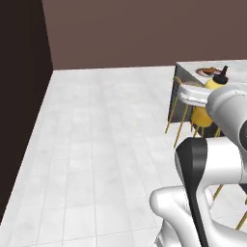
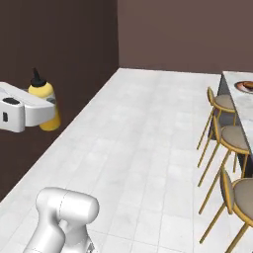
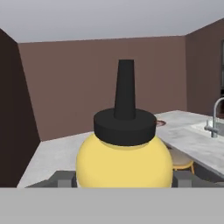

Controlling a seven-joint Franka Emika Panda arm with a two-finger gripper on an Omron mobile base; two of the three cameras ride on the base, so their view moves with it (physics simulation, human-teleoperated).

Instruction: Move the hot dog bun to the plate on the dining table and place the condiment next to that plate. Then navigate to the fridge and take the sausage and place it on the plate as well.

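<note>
The condiment [image 3: 124,157] is a yellow squeeze bottle with a black cap and a tall black nozzle. It stands upright between my fingers [image 3: 64,178] and is held off the floor. My gripper [image 2: 48,107] is shut on the condiment [image 2: 43,92] around its middle. From the left base view the condiment [image 1: 212,83] hangs in front of the dining table [image 1: 236,67]. The plate [image 1: 207,71] rests on that table with a small brown shape on it, likely the hot dog bun. The plate [image 2: 245,85] is far ahead to the right. The sausage and the fridge are out of view.
Gold-legged stools [image 2: 236,139] line the near side of the table [image 2: 236,101]. A dark wall [image 1: 19,96] bounds the tiled floor [image 1: 106,144] on the left. A faucet [image 3: 214,118] stands on the counter at the right.
</note>
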